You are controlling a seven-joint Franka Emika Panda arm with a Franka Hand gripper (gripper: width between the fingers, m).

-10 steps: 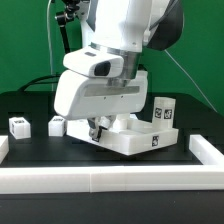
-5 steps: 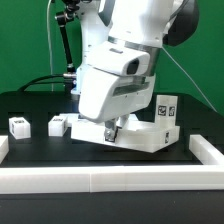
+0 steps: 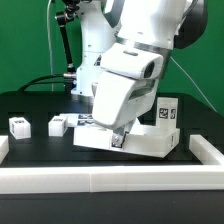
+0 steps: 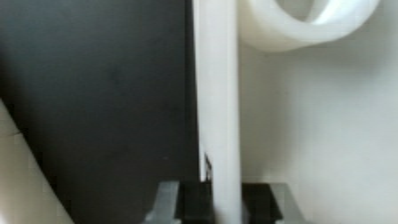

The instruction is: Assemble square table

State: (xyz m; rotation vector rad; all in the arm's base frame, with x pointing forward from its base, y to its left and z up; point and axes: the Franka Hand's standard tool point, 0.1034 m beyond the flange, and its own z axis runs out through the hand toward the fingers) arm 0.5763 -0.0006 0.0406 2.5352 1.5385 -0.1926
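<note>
Arm [image 3: 125, 85] across slab [image 3: 150, 143]; leg block [image 3: 57, 125] near

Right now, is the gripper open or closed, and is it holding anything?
The gripper is closed on the edge of the tabletop.

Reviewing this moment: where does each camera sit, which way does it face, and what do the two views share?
Exterior view: off the arm, looking slightly down over the long white rail and black table at the white plastic square slab; the white arm fills the middle, its gripper at the slab.
Wrist view: on the wrist, looking along the dark fingers at the slab's thin edge clamped between them.
Shared: the slab, the gripper and the table.
</note>
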